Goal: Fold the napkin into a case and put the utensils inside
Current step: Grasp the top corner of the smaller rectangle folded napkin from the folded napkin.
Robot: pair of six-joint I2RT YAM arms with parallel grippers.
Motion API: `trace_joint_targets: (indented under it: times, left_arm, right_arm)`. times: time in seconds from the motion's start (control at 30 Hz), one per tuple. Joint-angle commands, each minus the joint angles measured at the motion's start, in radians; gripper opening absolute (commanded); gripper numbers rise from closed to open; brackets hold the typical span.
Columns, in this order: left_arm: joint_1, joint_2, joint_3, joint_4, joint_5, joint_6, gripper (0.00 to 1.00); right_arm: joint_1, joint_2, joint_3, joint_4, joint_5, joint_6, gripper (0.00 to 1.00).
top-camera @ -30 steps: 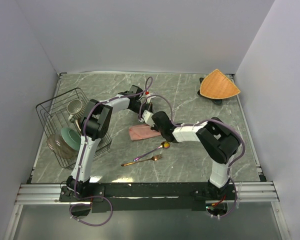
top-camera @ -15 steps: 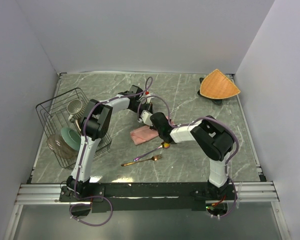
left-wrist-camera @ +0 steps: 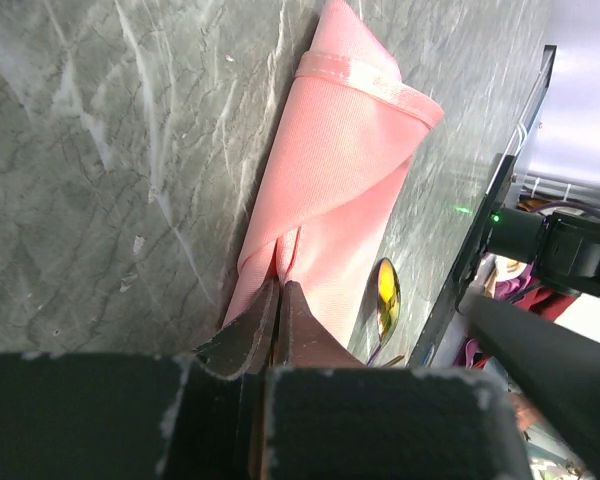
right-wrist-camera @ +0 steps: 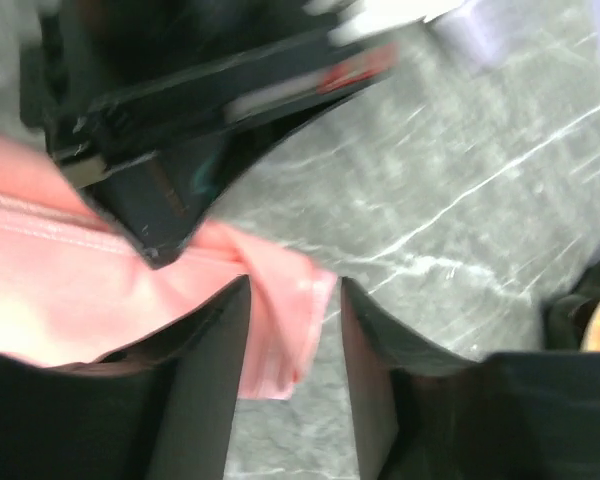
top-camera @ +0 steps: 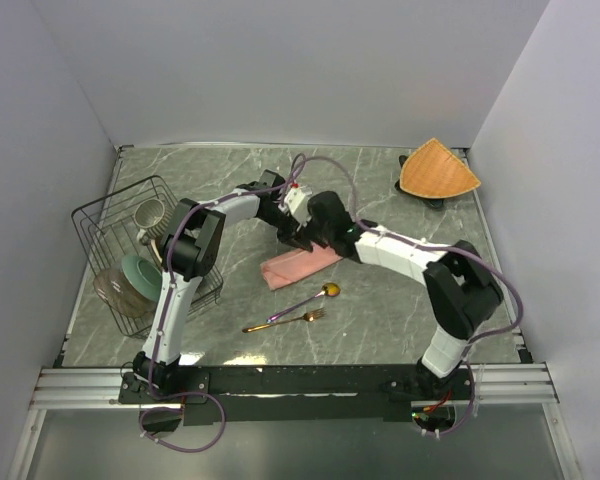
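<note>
One salmon-pink napkin (top-camera: 298, 268) lies folded into a narrow layered band near the middle of the grey marble table (top-camera: 380, 320), slanting from near-left to far-right. Near the middle of its far long edge we see the left gripper (left-wrist-camera: 280, 296) with its fingers pressed together on a pinch of the cloth, where two folded edges meet. The right gripper (right-wrist-camera: 293, 290) hangs over the far end, its two fingers (right-wrist-camera: 212, 370) spread apart with a corner of the napkin showing between them; we cannot tell whether they touch the cloth. Both utensils lie outside the fold. The gold spoon (top-camera: 310, 299) sits near the napkin's near edge but apart from it, and the gold fork (top-camera: 286, 322) lies just beside the spoon, closer to the arm bases. Farther out, a black wire rack (top-camera: 105, 225) of crockery stands at the left, and an orange-tan fan-shaped mat (top-camera: 438, 170) rests in the far right corner.
</note>
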Motion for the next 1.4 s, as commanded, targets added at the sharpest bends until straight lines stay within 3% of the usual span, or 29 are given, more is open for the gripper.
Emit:
trace_joint_targets:
  times: [0.0,0.1,0.27,0.57,0.73,0.83,0.93,0.97,1.07,1.37]
  left_arm:
    - [0.0,0.05,-0.007,-0.048,-0.122,0.048,0.01]
    - [0.0,0.05,-0.008,-0.053,-0.122,0.05,0.01]
    - [0.002,0.045,-0.013,-0.058,-0.125,0.057,0.01]
    - [0.008,0.048,-0.007,-0.065,-0.13,0.064,0.01]
    - [0.012,0.048,0.012,-0.078,-0.12,0.067,0.01]
    - [0.014,0.022,-0.002,-0.052,-0.111,0.056,0.01]
    - [0.014,-0.003,0.01,-0.051,-0.101,0.051,0.01]
    - [0.014,-0.004,0.019,-0.061,-0.099,0.053,0.01]
    - [0.015,-0.003,0.056,-0.084,-0.093,0.059,0.01]
    - [0.018,0.005,0.105,-0.088,-0.09,0.07,0.01]
  right_arm:
    - [-0.067,-0.066,0.075,-0.141,-0.147,0.086,0.6]
    - [-0.09,-0.04,0.067,-0.093,-0.138,0.046,0.68]
    - [-0.098,-0.008,0.023,-0.009,-0.127,-0.024,0.68]
    - [-0.098,0.05,0.012,-0.004,-0.161,-0.066,0.58]
    - [-0.101,0.112,0.044,-0.044,-0.161,-0.063,0.57]
    - [-0.106,0.122,0.046,-0.047,-0.161,-0.058,0.48]
    - [-0.112,0.118,0.041,-0.058,-0.167,-0.058,0.31]
    - [-0.114,0.113,0.04,-0.06,-0.169,-0.06,0.22]
    - [-0.118,0.104,0.037,-0.073,-0.184,-0.057,0.09]
    - [-0.118,0.092,0.027,-0.078,-0.193,-0.046,0.05]
